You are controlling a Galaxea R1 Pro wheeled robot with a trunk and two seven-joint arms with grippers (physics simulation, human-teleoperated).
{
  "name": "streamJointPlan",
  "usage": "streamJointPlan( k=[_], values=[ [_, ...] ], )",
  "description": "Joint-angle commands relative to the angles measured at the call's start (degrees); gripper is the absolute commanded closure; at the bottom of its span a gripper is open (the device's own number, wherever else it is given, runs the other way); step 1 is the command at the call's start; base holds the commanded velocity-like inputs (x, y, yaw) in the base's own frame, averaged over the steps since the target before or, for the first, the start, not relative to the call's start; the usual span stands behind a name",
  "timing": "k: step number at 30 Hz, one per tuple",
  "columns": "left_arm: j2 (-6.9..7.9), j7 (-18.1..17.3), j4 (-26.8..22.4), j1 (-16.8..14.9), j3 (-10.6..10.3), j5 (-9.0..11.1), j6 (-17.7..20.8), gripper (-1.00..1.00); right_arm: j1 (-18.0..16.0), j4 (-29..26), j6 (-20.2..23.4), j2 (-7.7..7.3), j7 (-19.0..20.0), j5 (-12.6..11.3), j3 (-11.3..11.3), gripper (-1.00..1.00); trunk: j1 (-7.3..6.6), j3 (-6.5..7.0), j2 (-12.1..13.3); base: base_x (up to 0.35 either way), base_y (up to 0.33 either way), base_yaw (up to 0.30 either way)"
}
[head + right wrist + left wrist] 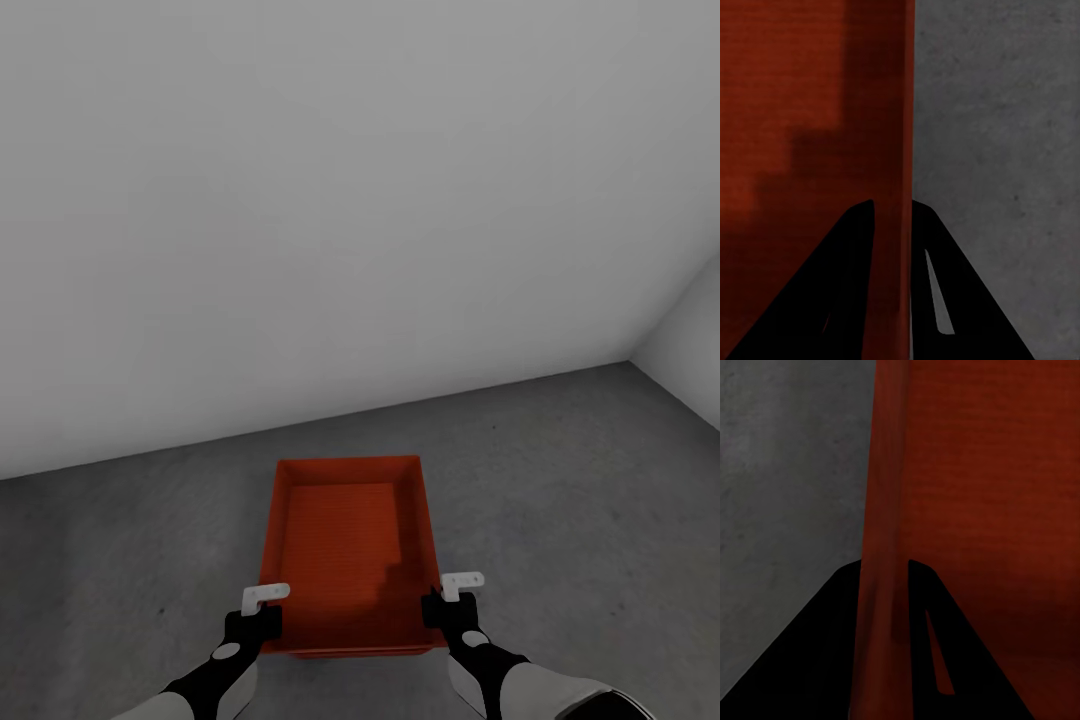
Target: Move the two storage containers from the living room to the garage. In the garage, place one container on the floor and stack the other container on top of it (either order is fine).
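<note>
Head view: unlabelled storage container between left gripper, right gripper.

Two robot arms with white shells and black wrist sections, each bearing a small pale grey oval; the left gripper and right gripper have black fingers, which the wrist cameras show as wedges

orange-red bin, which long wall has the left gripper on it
The left gripper straddles the orange-red rectangular bin's left long wall; the right gripper clamps the opposite one.
</note>
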Motion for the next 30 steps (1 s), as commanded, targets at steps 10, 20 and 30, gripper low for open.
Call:
streamJointPlan(
  k=[10, 20, 30],
  values=[
    [-0.34, 0.72, -0.07, -0.05, 0.16, -0.11, -0.12, 1.00, -0.05, 0.13, -0.19, 0.59, 0.02, -0.39, -0.49, 1.00, 2.20, -1.84, -4.05, 0.000, 0.000, 0.000],
    [-0.34, 0.72, -0.07, -0.05, 0.16, -0.11, -0.11, 1.00, -0.05, 0.13, -0.19, 0.60, 0.02, -0.39, -0.49, 1.00, 4.40, -3.63, -8.06, 0.000, 0.000, 0.000],
    [-0.34, 0.72, -0.07, -0.05, 0.16, -0.11, -0.07, 1.00, -0.05, 0.13, -0.19, 0.59, 0.02, -0.39, -0.49, 1.00, 6.59, -5.43, -12.07, 0.000, 0.000, 0.000]
  ],
)
